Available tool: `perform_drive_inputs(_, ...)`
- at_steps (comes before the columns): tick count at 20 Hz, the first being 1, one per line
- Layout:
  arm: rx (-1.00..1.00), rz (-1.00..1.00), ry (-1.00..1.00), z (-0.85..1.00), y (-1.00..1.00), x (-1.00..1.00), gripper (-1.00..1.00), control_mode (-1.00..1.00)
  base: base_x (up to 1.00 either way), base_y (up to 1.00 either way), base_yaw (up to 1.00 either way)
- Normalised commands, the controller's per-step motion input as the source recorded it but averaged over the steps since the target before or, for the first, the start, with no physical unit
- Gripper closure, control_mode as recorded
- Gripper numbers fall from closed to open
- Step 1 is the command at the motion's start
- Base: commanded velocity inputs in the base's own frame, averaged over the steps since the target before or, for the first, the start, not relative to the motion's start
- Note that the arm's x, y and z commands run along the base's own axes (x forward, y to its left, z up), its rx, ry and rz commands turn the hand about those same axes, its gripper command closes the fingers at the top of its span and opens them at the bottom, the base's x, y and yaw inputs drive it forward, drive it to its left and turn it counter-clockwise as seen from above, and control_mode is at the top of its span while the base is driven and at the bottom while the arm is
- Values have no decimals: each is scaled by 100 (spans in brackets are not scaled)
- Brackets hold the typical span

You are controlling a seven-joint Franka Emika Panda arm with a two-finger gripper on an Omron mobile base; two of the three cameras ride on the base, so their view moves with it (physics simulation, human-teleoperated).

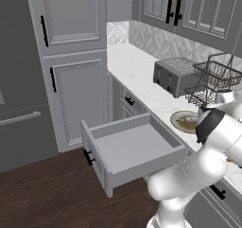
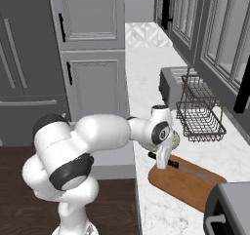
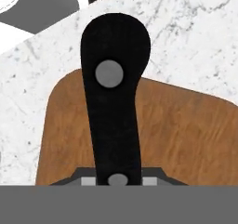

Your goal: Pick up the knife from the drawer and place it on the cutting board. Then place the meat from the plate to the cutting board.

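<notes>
Gripping the knife (image 2: 183, 166) by its black handle, the gripper (image 2: 162, 164) was clamped shut just over the cutting board's (image 2: 188, 185) near corner. Blade ran lengthwise along the board, away from the hand. Judged release imminent; plate (image 1: 176, 118) lay beyond.

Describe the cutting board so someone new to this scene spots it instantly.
Follow the white marble counter toward the robot, past the toaster and the wire basket. The cutting board lies flat at the counter's near edge, under the gripper, which is shut on the black-handled knife. It is the only reddish-brown wooden rectangle with rounded corners; the nearby plate is round.
</notes>
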Motion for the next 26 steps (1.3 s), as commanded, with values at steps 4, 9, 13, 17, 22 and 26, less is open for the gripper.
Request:
perform_drive_inputs(4,0,0,-1,-65,-19,1,100,-100,0,0,0)
perform_drive_inputs(9,0,0,-7,-51,0,26,100,-100,0,0,0)
perform_drive_inputs(13,-1,0,-16,-26,0,4,-100,-100,0,0,0)
perform_drive_inputs(17,2,0,-12,25,0,-12,-100,-100,0,0,0)
perform_drive_inputs(22,1,1,-21,93,16,-12,-100,-100,0,0,0)
perform_drive_inputs(26,0,8,-20,68,59,3,-100,-100,0,0,0)
